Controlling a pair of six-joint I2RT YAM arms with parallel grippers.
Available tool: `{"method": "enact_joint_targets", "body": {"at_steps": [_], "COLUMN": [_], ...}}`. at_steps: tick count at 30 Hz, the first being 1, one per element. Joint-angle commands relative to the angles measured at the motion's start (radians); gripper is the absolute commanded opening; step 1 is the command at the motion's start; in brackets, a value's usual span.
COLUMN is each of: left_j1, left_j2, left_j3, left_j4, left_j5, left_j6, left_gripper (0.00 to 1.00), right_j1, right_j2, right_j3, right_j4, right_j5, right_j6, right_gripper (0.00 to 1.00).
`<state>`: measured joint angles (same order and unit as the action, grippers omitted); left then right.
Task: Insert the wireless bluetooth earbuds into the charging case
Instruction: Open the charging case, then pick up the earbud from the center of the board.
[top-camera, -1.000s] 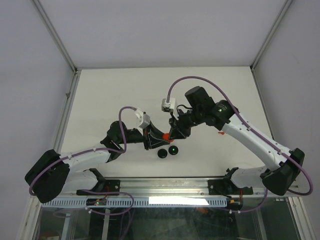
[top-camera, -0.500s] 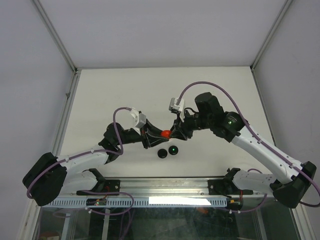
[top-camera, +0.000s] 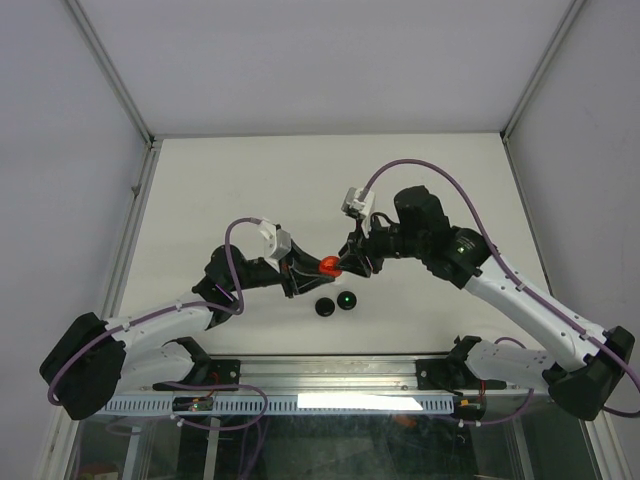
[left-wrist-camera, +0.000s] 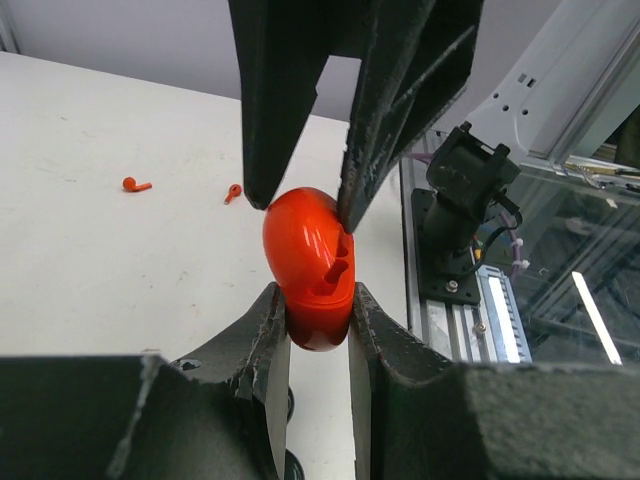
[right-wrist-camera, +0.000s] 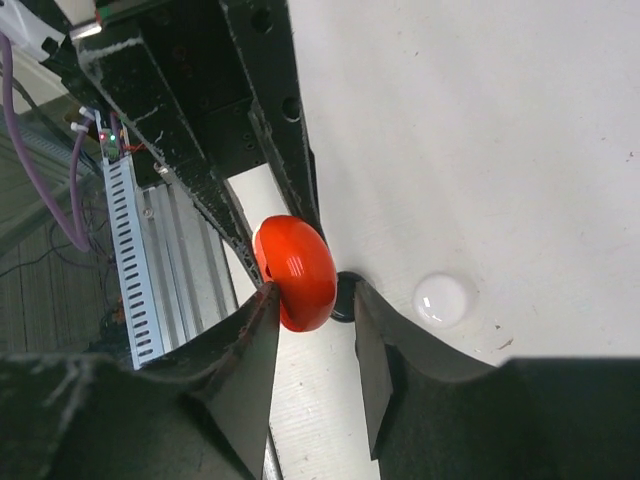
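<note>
My left fingers (left-wrist-camera: 317, 302) are pinching the base of the red charging case (left-wrist-camera: 305, 250), holding it up off the table (top-camera: 250, 180). My right fingers (right-wrist-camera: 314, 292) straddle its rounded top from about 3 o'clock; over the last second they have eased apart. In the right wrist view one finger touches the shell, and there is a gap to the other. The right arm has also swung out toward 3 o'clock in that time. The case now shows its socket face, so I judge the lid to be open and the right fingers to be letting go. That would free them to fetch a bud.

Neither bud is in yet. Two red earbuds (left-wrist-camera: 135, 184) lie on the table, well apart from the case, at about 10 o'clock of it in the left wrist view.

Two black discs (top-camera: 324, 308) sit just at 6 o'clock of the case, near the metal rail (top-camera: 330, 375). That side is tight, while bare table stretches toward 12 o'clock.
</note>
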<state>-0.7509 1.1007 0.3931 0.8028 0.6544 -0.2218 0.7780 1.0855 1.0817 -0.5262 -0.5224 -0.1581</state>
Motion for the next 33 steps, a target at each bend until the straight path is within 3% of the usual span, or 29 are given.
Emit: {"method": "enact_joint_targets", "body": {"at_steps": [1,9,14,19,25,33], "left_j1": [-0.007,-0.007,-0.008,0.0,0.023,0.057], "left_j2": [-0.046,-0.037,-0.015,0.037,0.084,0.085], "left_j3": [0.017,0.007,-0.038,-0.132,-0.172,-0.186], "left_j4": [-0.013,0.007,0.038,0.159,0.205,0.188], "left_j5": [0.027,0.02,-0.116,-0.282,-0.368,-0.397], "left_j6": [0.065,0.061,0.034,-0.037,-0.07,-0.017], "left_gripper": [0.0,0.0,0.0,0.0,0.0,0.01], "right_j1": [-0.022,-0.023,-0.045,-0.084,-0.172,-0.291], "right_j2": [-0.017,0.006,-0.007,-0.009,0.024,0.054], "right_j3": [0.006,0.021,0.026,0.014,-0.042,-0.178], "right_j4": [0.113,0.115,0.11,0.058,-0.009,-0.048], "right_j5": [0.057,0.054,0.097,0.328,0.601,0.75], "right_j6": [0.053,0.092,0.128,0.167,0.28,0.492], "right_gripper": [0.39,0.42,0.51,0.63,0.67,0.68]}}
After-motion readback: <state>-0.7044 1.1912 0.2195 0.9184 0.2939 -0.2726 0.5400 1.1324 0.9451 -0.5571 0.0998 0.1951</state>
